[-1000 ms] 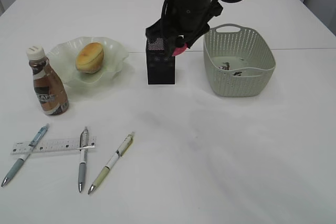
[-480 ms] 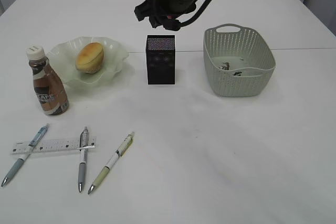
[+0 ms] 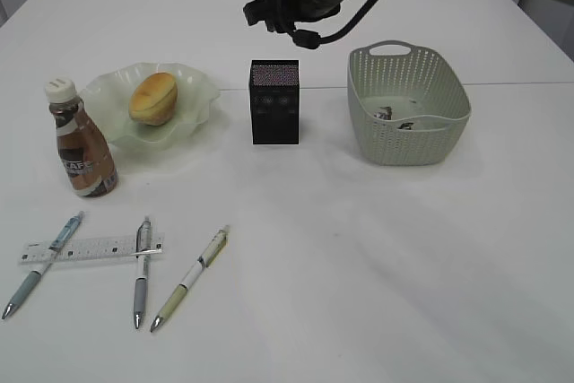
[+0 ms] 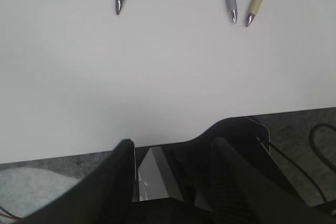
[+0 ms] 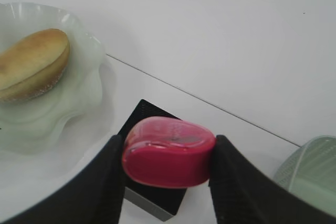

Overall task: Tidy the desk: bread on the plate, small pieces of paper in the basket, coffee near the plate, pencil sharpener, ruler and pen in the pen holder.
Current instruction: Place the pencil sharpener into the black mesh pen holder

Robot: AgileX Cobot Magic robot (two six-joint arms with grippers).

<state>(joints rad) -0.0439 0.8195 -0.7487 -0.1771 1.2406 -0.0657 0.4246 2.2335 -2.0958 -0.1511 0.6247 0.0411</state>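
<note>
My right gripper point(image 5: 165, 156) is shut on a red pencil sharpener point(image 5: 168, 153) and holds it in the air above the black pen holder point(image 5: 137, 116). In the exterior view the right gripper point(image 3: 273, 17) hangs above and behind the pen holder point(image 3: 274, 102). The bread point(image 3: 153, 97) lies on the pale green plate point(image 3: 193, 87), and the coffee bottle point(image 3: 81, 145) stands next to it. A ruler point(image 3: 94, 248) and three pens point(image 3: 191, 277) lie at the front left. My left gripper point(image 4: 173, 156) is open and empty over the table's front edge.
The grey-green basket point(image 3: 408, 143) stands right of the pen holder with small paper pieces point(image 3: 395, 116) inside. Three pen tips point(image 4: 228, 3) show at the top of the left wrist view. The basket's rim point(image 5: 310, 171) shows at the right in the right wrist view.
My right gripper has risen from the pen holder's top and moved back, still holding the red sharpener. Objects on the table have not moved.
</note>
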